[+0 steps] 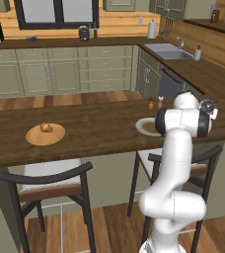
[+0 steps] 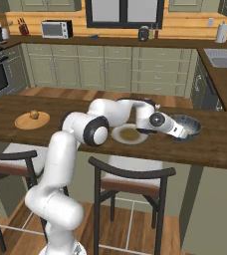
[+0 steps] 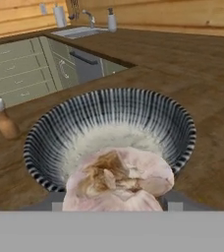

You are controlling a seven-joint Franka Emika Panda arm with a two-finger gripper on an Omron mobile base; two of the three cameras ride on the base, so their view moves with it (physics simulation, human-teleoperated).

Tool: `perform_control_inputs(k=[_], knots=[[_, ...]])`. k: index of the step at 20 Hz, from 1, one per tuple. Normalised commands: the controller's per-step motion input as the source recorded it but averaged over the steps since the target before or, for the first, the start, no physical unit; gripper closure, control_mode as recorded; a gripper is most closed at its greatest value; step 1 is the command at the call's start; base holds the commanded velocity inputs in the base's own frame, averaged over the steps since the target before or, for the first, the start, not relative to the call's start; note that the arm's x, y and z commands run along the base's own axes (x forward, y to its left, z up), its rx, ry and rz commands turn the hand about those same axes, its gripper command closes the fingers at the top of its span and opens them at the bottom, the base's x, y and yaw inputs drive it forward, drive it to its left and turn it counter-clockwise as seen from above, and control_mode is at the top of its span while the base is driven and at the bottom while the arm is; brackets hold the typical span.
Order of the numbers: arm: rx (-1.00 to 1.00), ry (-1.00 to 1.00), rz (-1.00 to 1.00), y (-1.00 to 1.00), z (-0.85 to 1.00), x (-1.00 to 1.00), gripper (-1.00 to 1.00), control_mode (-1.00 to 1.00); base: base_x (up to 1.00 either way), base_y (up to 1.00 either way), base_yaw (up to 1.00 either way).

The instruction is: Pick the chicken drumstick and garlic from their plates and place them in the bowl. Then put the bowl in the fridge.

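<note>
Walls: wood panelling (image 2: pixel 110 31), dark-framed window (image 2: pixel 123 12).
Cabinets: green-grey (image 1: pixel 60 69).
Floor: wood planks (image 1: pixel 109 222).
Furniture: dark wooden counter (image 1: pixel 94 131), two chairs (image 1: pixel 50 185).
Sink: corner (image 1: pixel 168 51).

You have a dark wooden counter (image 2: pixel 210 144) carrying the items. Toward its left end rests an orange-tan wooden plate (image 2: pixel 32 121). Near the middle sits a pale plate with a brownish centre (image 2: pixel 128 135), and just beside it on the right stands the dark striped bowl (image 3: pixel 109 123), near the counter's right end. Two small shakers (image 1: pixel 155 103) stand at the far edge behind the pale plate.
</note>
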Motion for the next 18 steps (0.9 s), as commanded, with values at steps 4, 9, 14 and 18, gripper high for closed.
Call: perform_control_inputs(k=[4,9,14,18], knots=[[0.00,0.00,0.00,-0.07,0.00,0.54,1.00,-1.00,0.00,0.00,0.00],[0.00,0.01,0.00,-0.03,0.00,0.15,-1.00,-1.00,0.00,0.00,0.00],[0.00,0.00,0.00,-0.01,0.04,0.00,-1.00,-1.00,0.00,0.00,0.00],[0.00,0.00,0.00,0.00,0.19,0.00,-1.00,-1.00,0.00,0.00,0.00]])
